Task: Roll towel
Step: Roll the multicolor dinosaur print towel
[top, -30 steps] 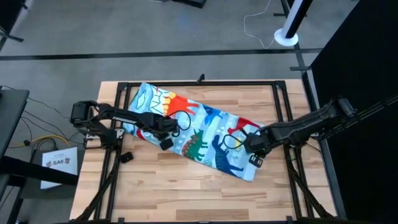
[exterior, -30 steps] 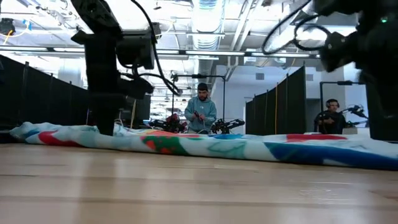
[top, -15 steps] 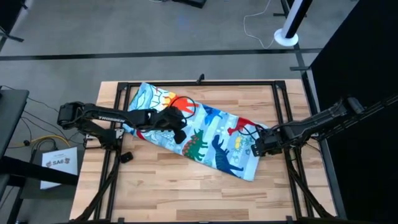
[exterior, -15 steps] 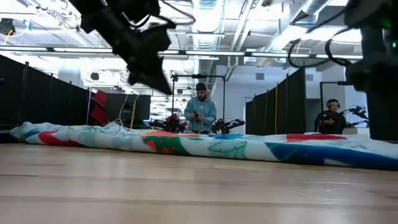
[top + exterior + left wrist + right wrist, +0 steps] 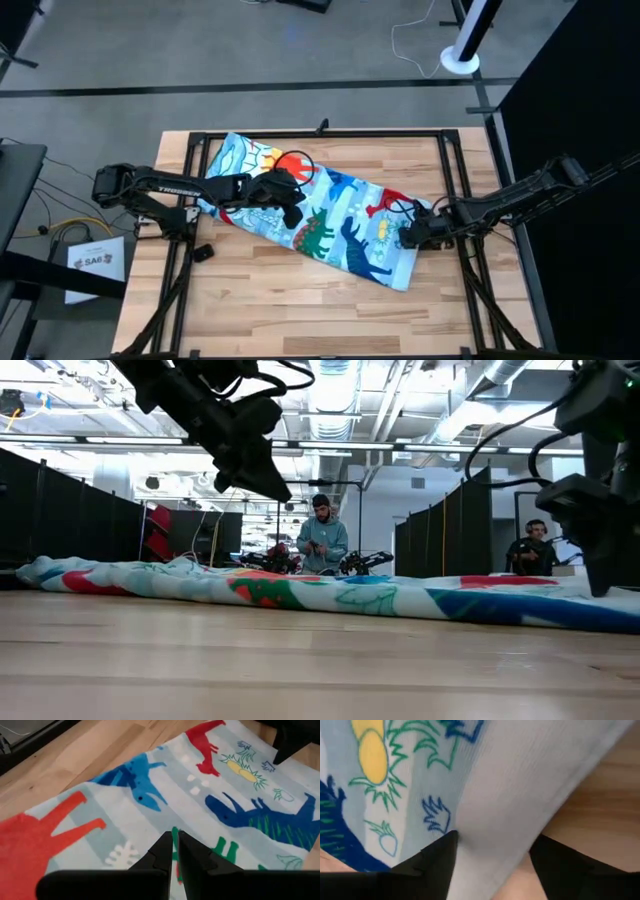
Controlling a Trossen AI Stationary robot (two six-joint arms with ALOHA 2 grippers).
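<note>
Right gripper (image 5: 487, 850), fingers spread, straddles the end edge of the towel (image 5: 310, 215), which lies flat, unrolled, diagonally across the table (image 5: 250, 310), while the left gripper (image 5: 175, 851), clenched empty, hovers over its middle; rolling seems unstarted.

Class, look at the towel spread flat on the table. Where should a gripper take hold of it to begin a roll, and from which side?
Probably at the short end of the towel nearest the right gripper, coming in from the table's right side. The towel lies flat and long, so only its thin edge offers something to pinch, and the right gripper's open fingers already straddle that edge.
</note>
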